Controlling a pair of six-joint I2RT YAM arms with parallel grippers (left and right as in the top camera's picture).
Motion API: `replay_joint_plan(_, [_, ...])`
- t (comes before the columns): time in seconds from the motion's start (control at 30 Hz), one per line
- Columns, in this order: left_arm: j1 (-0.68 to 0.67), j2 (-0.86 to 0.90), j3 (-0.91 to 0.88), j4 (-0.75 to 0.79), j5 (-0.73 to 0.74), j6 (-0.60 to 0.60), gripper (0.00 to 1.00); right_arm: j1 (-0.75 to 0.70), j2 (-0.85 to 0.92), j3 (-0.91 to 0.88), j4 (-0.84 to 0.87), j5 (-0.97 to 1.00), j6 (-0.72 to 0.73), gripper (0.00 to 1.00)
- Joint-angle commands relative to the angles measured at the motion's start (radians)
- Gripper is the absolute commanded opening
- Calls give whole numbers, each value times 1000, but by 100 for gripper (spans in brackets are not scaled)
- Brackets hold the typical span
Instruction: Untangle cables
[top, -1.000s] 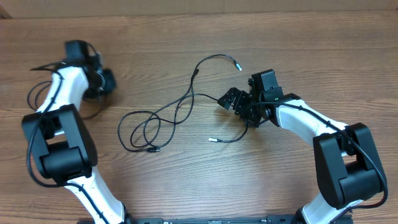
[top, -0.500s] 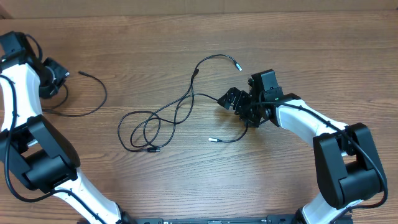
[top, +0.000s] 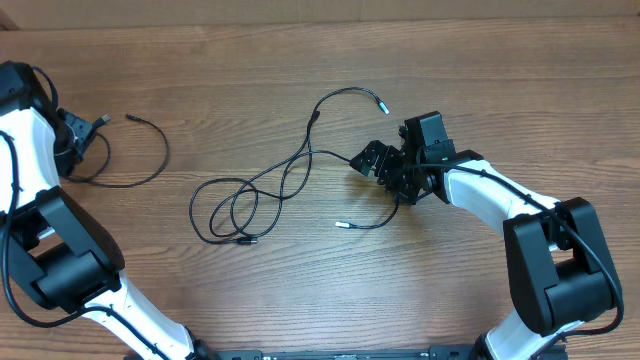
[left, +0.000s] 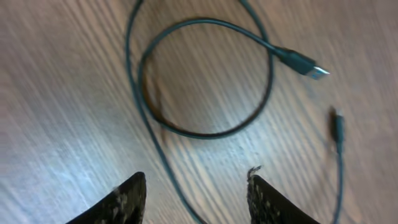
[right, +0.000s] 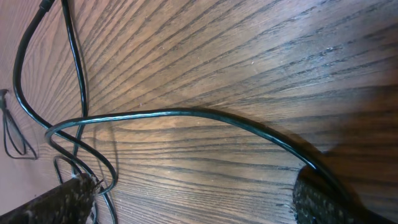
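Note:
Several thin black cables (top: 250, 195) lie in loose crossing loops at the table's middle, with silvery plug tips at the back (top: 382, 104) and front (top: 340, 225). One separate cable (top: 150, 170) lies curved at the far left. My left gripper (top: 88, 135) is open just above it; in the left wrist view the cable's loop (left: 205, 74) and plug (left: 311, 65) show, and the cord runs between the open fingers (left: 196, 199). My right gripper (top: 375, 162) is open at the tangle's right end; a cable (right: 186, 113) arcs between its fingers (right: 193, 205) and touches the right one.
The wooden table (top: 300, 290) runs out of view at left and right. The arms' white links and black bases stand at the front left (top: 70, 270) and front right (top: 560, 270). Thicker black robot wires hang along the left arm (top: 50, 80).
My left arm has swung from inside the table to the far left edge, and the separate cable now lies uncovered there. The right arm and the middle tangle have not moved.

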Motion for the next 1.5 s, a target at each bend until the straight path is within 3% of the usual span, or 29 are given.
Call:
replay_joint_plan(0.0, [0, 4, -33, 0, -126, -10, 59, -3, 8, -5, -12, 44, -8, 100])
replay_joint_plan(0.2, [24, 4, -102, 24, -189, -55, 80, -3, 8, -5, -10, 44, -7, 100])
replay_joint_plan(0.27, [37, 4, -129, 64, -188, -48, 80, -3, 8, -5, -11, 44, -8, 100])
replay_joint_plan(0.4, [56, 4, -179, 169, -136, 56, 68, -3, 8, -5, -13, 44, -8, 100])
replay_joint_plan(0.6, [63, 5, -251, 306, -75, 117, 68, -3, 8, -5, -8, 44, -7, 100])
replay_joint_plan(1.17, [63, 18, -458, 593, -39, 117, 46, -3, 8, -5, -8, 44, -7, 100])
replay_joint_plan(1.2, [63, 26, -466, 598, -38, 117, 43, -3, 8, -5, -8, 44, -7, 100])
replay_joint_plan(1.23, [63, 36, -470, 600, -38, 117, 34, -3, 8, -5, -8, 44, -7, 100])
replay_joint_plan(1.3, [63, 56, -472, 599, -35, 117, 4, -3, 8, -5, -8, 44, -7, 100])
replay_joint_plan(1.47, [63, 56, -465, 599, 30, 114, 4, -3, 8, -5, -8, 44, -7, 100])
